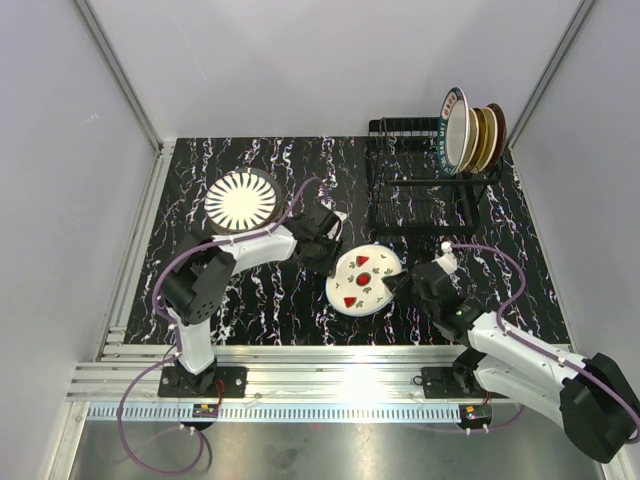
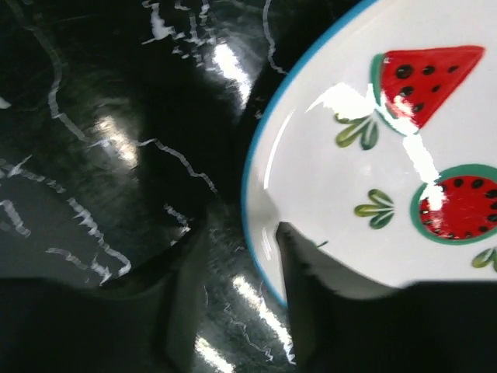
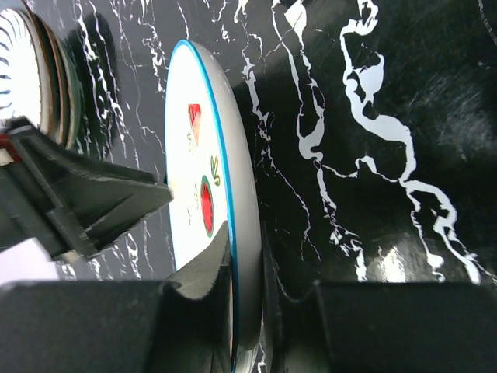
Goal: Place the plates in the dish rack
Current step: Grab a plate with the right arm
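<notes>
Found the watermelon plate (image 1: 363,280) at mid-table, white with a thin blue rim and red slices on its face, tipped up off the surface rather than lying flat. Recorded it well short of the dish rack (image 1: 420,195), in front of the rack's near left corner. Saw the right gripper (image 1: 405,283) at the plate's right edge, one finger on the decorated face and the other against the underside, pinching the rim between them. Saw the left gripper (image 2: 241,311) at the opposite, upper-left edge, fingers spread, with the blue rim and a strip of table in the gap; could not make out any firm contact with the plate on that side. Noted the rack itself at the far right of the table, black wire, with a few racked plates (image 1: 470,130) standing on edge at its far right end, the front one cream with a teal rim, brownish ones behind. Marked a striped plate (image 1: 240,200), white with black radial lines, lying flat at far left, apparently atop a low stack, well apart from the rack. Noted the table (image 1: 260,300) as glossy black with white veining.
</notes>
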